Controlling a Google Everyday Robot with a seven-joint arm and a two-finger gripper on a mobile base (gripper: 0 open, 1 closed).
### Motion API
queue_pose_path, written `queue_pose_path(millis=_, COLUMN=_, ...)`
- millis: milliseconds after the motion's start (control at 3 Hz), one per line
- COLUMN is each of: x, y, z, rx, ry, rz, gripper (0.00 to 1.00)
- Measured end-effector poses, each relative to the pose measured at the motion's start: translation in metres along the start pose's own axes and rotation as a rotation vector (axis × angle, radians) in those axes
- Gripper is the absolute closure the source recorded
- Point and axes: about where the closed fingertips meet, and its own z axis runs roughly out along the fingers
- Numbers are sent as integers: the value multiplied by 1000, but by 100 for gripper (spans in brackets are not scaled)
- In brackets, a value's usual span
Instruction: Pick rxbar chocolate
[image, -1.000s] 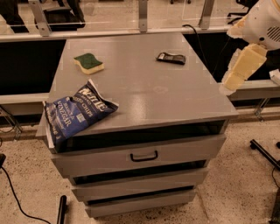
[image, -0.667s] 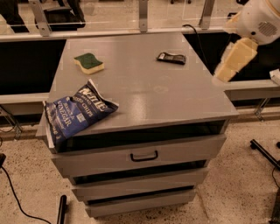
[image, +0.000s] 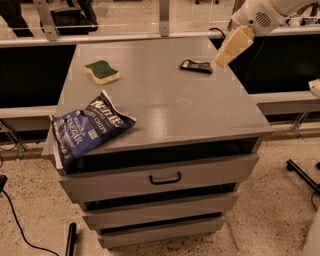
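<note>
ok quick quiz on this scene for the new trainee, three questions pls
1. Multiple choice: the gripper hangs by the far right edge of the cabinet top. Which thing lies nearest it? A) the sponge B) the rxbar chocolate C) the chip bag
2. True or false: the chip bag lies wholly on the top, well away from every edge.
3. Fill in: seen from the camera, the sponge lies in the far ____ part of the top.

Key: 1 B. 2 false, the bag overhangs the front left corner. 3 left.
</note>
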Motion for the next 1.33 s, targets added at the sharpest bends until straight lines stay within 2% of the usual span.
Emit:
queue_pose_path(millis=333, x=-12, y=-30, z=38, rx=30, ry=-49, rz=56, gripper=0)
queue_pose_path(millis=667, x=-5, y=-63, z=77, rx=57, ry=-100, rz=146, gripper=0)
queue_pose_path(millis=1000, x=14, y=-90, z=111, rx=99, ry=-108, rz=222, gripper=0)
queue_pose_path(millis=1333, x=41, y=-103, z=151, rx=72, ry=-128, rz=263, gripper=0)
